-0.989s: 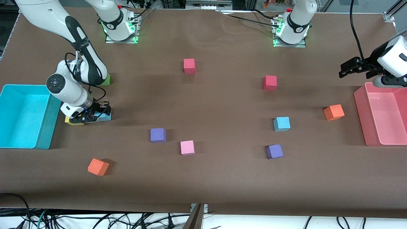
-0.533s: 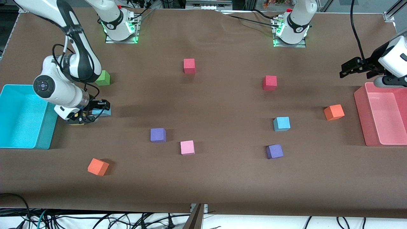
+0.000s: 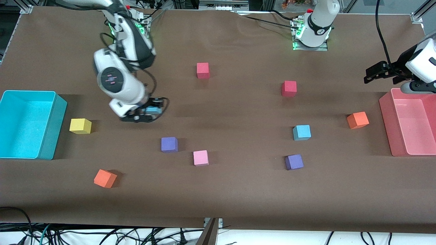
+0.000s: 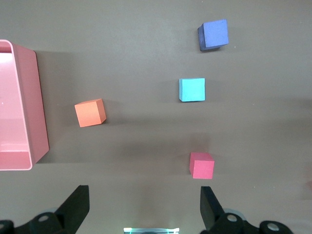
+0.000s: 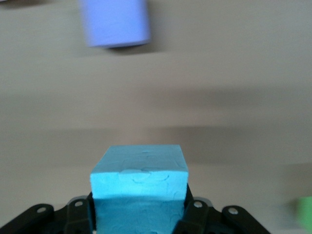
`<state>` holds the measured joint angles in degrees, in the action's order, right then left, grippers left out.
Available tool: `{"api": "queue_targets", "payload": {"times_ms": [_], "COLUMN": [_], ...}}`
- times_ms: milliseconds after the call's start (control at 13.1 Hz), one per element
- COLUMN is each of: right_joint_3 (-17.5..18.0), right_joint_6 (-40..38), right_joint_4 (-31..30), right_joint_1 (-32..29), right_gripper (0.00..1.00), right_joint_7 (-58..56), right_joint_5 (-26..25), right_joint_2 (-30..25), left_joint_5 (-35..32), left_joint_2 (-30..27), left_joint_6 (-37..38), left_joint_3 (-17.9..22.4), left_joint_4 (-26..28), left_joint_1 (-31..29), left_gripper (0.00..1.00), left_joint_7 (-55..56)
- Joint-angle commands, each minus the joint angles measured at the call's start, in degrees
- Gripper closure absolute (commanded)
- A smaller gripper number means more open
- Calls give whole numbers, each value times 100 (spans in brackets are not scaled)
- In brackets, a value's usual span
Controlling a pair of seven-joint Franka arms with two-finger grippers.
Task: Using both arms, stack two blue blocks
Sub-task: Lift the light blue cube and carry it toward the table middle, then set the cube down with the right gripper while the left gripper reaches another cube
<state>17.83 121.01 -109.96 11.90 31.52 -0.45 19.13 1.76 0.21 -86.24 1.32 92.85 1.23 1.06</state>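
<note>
Right tool (image 3: 147, 114): clamped on a blue block (image 3: 153, 110), up in the air over bare counter (image 3: 218, 190) between the yellow cube (image 3: 80, 126) and the middle of the cloth. From the front you barely catch a sliver of cyan, the wrist and cables cover most of it. The right wrist view shows it way better: block (image 5: 140, 187) sits squeezed between the black fingers (image 5: 80, 217), only its top and one face showing, rear parts of the fingers cut off by the frame edge.

Left tool (image 3: 378, 72): parked above the counter just beside the pink bin (image 3: 386, 119), fingers spread wide, nothing in them. This arm is just waiting. In its wrist view only the two finger tips (image 4: 78, 207) poke in, the rest is cropped.

Other blue block (image 3: 301, 132): sitting on the counter toward the left arm's end, between the orange cube (image 3: 357, 120) and a purple cube (image 3: 294, 162) that's nearer the camera. Nothing touching it.

Blurry bits: right wrist view has a smeared purple cube (image 5: 115, 23) and a green blob (image 5: 305, 212) cut off at the edge, can't say more about that one.

Turquoise bin (image 3: 51, 129): at the right arm's end, partly cropped by the frame.
</note>
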Motion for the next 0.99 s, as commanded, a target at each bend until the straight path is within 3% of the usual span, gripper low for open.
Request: {"api": "queue_targets", "payload": {"times_ms": [0,380,533,761,837,913], "right_joint_3": [195,195,195,195,195,204], "right_joint_6": [579,915,1046,1381,1381,1408], "right_joint_4": [142,1476,1601,1583,1583,1583], "right_joint_1": [424,1488,1648,1640,1649,1640], "right_gripper": [83,83,83,77,59,4], "right_joint_7": [696,2603,2631,2631,2640,2640], "right_joint_5": [-339,-1202,-1413,-1607,-1590,-1598], "right_joint_2": [529,1978,2252,2411,2420,2438], "left_joint_5": [27,35,61,79,88,88], "left_joint_2": [40,146,172,391,514,620], "left_joint_6": [-366,-894,-920,-1149,-1262,-1498], "left_joint_3": [-53,-53,-88,-552,-728,-886], "left_joint_4": [250,717,735,743,743,830], "left_joint_1": [-79,-79,-71,-62,-44,-1], "left_gripper": [0,0,0,0,0,0], "left_joint_7": [-35,-79,25,804,1269,1666]}}
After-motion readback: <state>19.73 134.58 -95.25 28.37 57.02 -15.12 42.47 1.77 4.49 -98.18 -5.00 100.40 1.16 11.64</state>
